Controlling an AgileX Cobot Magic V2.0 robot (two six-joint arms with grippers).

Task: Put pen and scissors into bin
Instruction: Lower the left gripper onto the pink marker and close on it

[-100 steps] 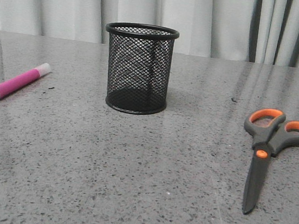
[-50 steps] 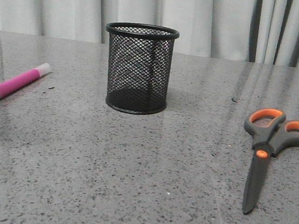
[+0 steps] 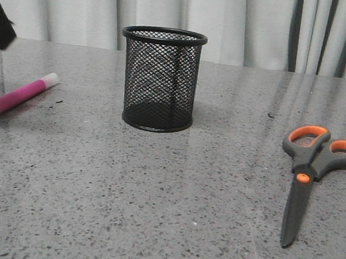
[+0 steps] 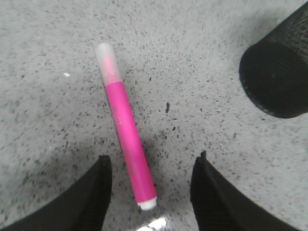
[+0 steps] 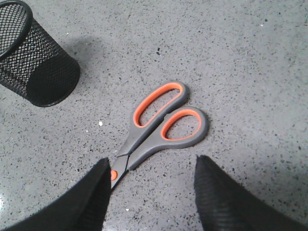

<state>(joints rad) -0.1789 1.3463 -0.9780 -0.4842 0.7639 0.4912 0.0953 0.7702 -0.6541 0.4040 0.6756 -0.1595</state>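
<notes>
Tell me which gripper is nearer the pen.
Left. The left gripper hangs open above the pen, its fingers either side of the white end. The right gripper is over the scissors, across the table beyond the bin.

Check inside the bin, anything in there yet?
Nothing shows through the mesh of the bin, only its dark base. The pen lies on the table to its left and the scissors to its right. The floor right behind the near wall is hard to see.

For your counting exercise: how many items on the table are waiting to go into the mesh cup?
2: the pen lies left of the bin, and the scissors lie to its right.
</notes>
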